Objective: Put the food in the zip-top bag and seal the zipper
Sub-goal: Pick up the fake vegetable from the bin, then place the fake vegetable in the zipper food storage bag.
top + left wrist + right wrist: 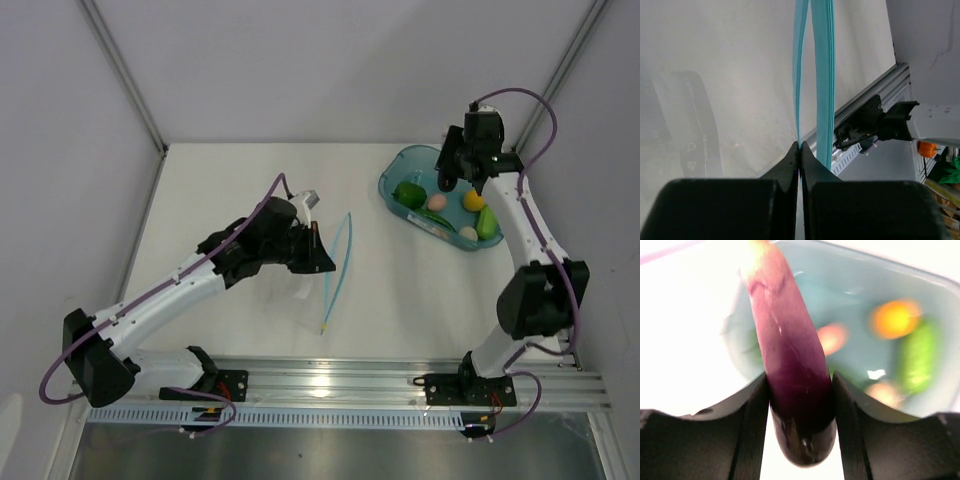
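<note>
My left gripper (320, 252) is shut on one lip of the zip-top bag (305, 290), which hangs clear from the gripper. In the left wrist view the fingertips (793, 159) pinch one light-blue zipper (800, 75) strip; the other strip (823, 75) stands apart beside it, so the mouth is open. My right gripper (447, 180) is shut on the purple eggplant (790, 355) and holds it above the teal tub (392, 178). In the tub lie a green pepper (407, 192), a pink egg piece (437, 202), a yellow-orange fruit (474, 200) and a long green vegetable (440, 222).
Another green piece (488, 222) and a pale round piece (468, 233) also lie in the tub. White walls close the table at the back and sides. An aluminium rail (380, 385) with the arm bases runs along the near edge.
</note>
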Controlling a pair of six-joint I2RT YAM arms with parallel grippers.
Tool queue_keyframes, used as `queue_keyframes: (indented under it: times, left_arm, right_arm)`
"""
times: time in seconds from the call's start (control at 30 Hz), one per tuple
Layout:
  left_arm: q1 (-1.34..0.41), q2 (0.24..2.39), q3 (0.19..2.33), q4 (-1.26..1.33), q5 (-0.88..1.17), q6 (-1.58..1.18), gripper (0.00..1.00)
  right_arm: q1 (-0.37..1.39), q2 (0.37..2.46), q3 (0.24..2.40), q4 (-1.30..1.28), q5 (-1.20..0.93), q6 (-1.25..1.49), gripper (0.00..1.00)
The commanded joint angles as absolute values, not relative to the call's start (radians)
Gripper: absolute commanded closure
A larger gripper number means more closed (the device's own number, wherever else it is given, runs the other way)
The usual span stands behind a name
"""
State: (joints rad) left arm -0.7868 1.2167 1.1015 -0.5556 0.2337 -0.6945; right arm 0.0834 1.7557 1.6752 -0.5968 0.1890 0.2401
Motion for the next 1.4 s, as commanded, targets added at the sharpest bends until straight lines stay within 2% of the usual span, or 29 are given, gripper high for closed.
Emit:
queue_keyframes:
  times: [0.0, 0.07, 0.27, 0.47, 0.57, 0.77, 1.1, 1.37]
  left_arm:
    - [-0.775, 1.256, 1.161, -0.48, 0.239, -0.742, 0.99]
    - [-0.775, 1.27, 1.16, -0.45, 0.21, -0.755, 1.0]
    - [-0.775, 1.316, 1.141, -0.402, 0.143, -0.773, 0.99]
    - [-0.775, 1.325, 1.123, -0.364, 0.112, -0.761, 1.0]
    - [-0.775, 1.318, 1.108, -0.348, 0.094, -0.739, 0.99]
    - [-0.775, 1.304, 1.071, -0.325, 0.066, -0.721, 1.0]
    - [-0.778, 1.246, 0.965, -0.221, 0.115, -0.723, 0.99]
    - [-0.778, 1.187, 0.914, -0.213, 0.081, -0.698, 0.99]
  right_arm:
    - [0.173, 1.521, 1.527, -0.574, -0.11, 0.4, 1.0]
    - [0.264, 1.435, 1.391, -0.508, -0.246, 0.467, 1.0]
    - [0.486, 1.247, 1.259, -0.569, -0.417, 0.567, 1.0]
    - [0.523, 1.072, 1.177, -0.629, -0.462, 0.663, 1.0]
    - [0.529, 1.059, 1.129, -0.629, -0.581, 0.699, 1.0]
    - [0.552, 1.06, 1.063, -0.597, -0.652, 0.732, 1.0]
    - [0.592, 1.152, 0.95, -0.391, -0.647, 0.962, 1.0]
    - [0.594, 1.186, 0.908, -0.333, -0.64, 1.031, 1.0]
